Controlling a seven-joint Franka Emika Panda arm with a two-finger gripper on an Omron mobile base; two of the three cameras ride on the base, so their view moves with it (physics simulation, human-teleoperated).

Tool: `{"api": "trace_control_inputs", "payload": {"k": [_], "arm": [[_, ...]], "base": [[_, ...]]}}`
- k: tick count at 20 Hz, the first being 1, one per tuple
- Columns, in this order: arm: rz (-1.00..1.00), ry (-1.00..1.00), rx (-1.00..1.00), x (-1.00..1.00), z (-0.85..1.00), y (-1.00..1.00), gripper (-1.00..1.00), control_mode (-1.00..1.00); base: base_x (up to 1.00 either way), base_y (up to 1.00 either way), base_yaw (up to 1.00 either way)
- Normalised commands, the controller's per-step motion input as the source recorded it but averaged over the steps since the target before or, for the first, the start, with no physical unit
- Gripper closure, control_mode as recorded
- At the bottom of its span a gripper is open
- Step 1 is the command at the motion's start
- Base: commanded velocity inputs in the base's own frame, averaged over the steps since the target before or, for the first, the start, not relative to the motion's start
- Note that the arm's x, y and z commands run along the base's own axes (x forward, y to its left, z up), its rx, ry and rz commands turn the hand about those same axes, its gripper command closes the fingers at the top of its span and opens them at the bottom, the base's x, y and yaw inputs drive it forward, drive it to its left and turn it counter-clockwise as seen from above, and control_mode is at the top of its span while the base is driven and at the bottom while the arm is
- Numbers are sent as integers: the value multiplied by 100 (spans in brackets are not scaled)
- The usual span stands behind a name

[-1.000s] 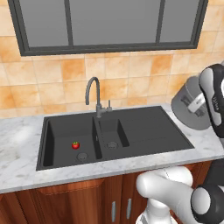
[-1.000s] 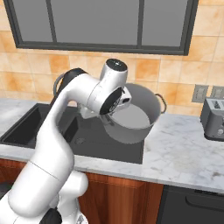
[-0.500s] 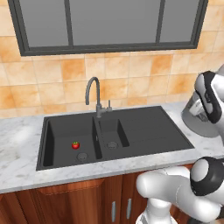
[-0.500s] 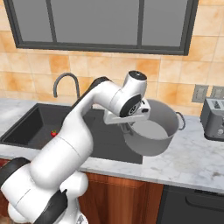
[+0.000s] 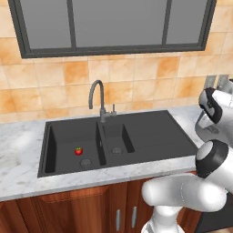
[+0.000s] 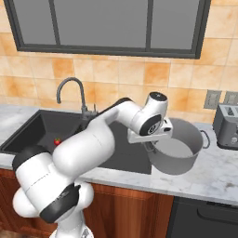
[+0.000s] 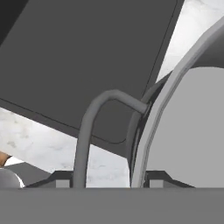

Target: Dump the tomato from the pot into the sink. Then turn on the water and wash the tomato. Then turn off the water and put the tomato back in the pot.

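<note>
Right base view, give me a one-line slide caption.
Gripper holds the empty pot over the counter while the tomato lies in the sink.

1. Pot (image 6: 179, 151) partly covered by the arm in the right base view; near side handle hidden there.
2. Gripper (image 6: 149, 148) fingertips tucked behind the wrist, grip point on the rim unseen, probably at the near handle.
3. Tomato (image 5: 78, 150) too small for stem detail.
4. Toaster (image 6: 227, 125) cut by the right edge.
5. Sink (image 7: 87, 52) cropped in the hand view.
</note>
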Motion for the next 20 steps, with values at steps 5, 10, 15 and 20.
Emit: {"api": "trace_control_inputs", "payload": {"k": [5,10,15,20], "arm": [[-1,0,-5,30,-52,-31,100,-100],[0,0,-4,36,-43,-29,100,-100],[0,0,-6,35,-38,-31,100,-100],[0,0,-4,21,-42,-30,100,-100]], "base": [[0,0,0],[0,0,0],[0,0,0],[0,0,0]]}}
